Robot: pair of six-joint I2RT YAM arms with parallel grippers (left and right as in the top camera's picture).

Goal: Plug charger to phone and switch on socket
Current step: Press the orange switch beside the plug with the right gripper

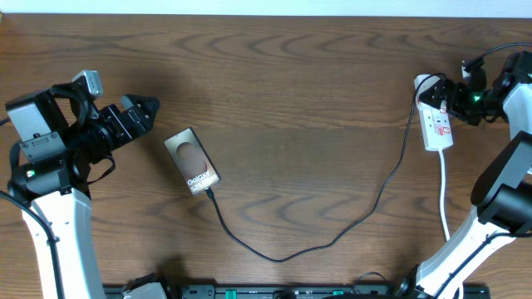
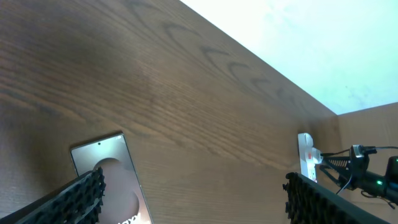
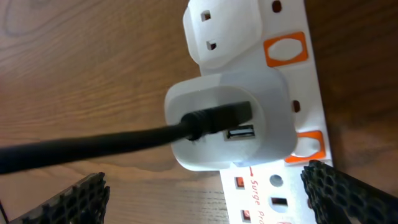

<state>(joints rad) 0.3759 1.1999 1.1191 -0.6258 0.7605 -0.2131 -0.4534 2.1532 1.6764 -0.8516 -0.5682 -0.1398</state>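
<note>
Power strip (image 1: pixel 438 126) far right, long axis running away from the robot. Right gripper (image 3: pixel 214 196) right over it, jaws wide and empty, orange switches (image 3: pixel 286 50) beside the white adapter (image 3: pixel 230 124). Phone (image 1: pixel 191 162) left-centre, charger cable (image 1: pixel 332 241) meeting its near end. Left gripper (image 1: pixel 143 112) wide, well apart from the strip

A dark brown tabletop (image 1: pixel 291 91) with a wood grain fills nearly all of the overhead view. The grain runs lengthwise, with arched, looping figures along the far side. Beyond its far edge lies a narrow white band, a wall (image 1: pixel 249 7), which in the left wrist view shows as a broad pale surface with a faint bluish cast. Along the near edge runs a black rail (image 1: pixel 249 292) with small green spots.
</note>
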